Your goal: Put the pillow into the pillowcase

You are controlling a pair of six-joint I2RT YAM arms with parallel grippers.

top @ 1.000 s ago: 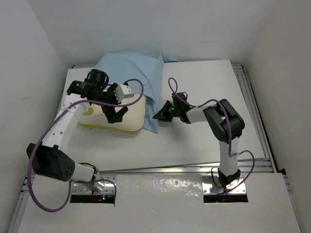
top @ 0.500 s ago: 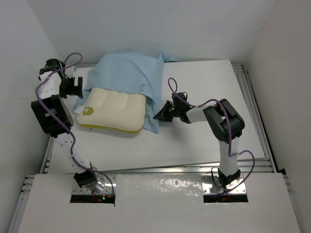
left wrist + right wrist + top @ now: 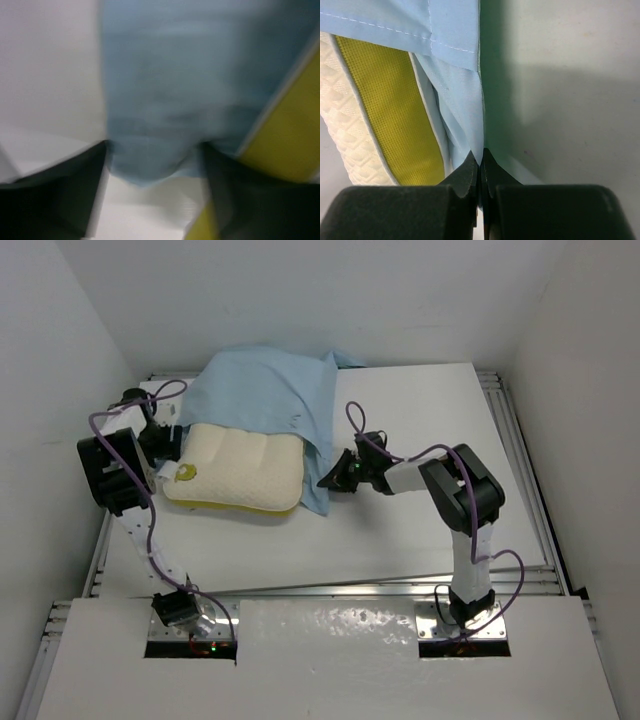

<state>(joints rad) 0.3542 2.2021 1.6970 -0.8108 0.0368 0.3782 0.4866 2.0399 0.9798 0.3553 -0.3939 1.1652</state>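
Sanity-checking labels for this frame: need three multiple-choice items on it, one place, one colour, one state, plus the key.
1. Relative to the pillow, where is the right gripper?
A) over its logo
B) at the pillowcase edge on the pillow's right
C) parked by its own base

2. What colour is the pillow's side band?
A) yellow
B) red
C) black

3. The right gripper's fingers are:
A) wide apart
B) closed on the pillow's tag
C) closed on pillowcase fabric

Key:
1 B: the overhead view shows it at the cloth's right edge.
2 A: the right wrist view shows a yellow mesh band.
3 C: blue fabric is pinched between the closed tips.
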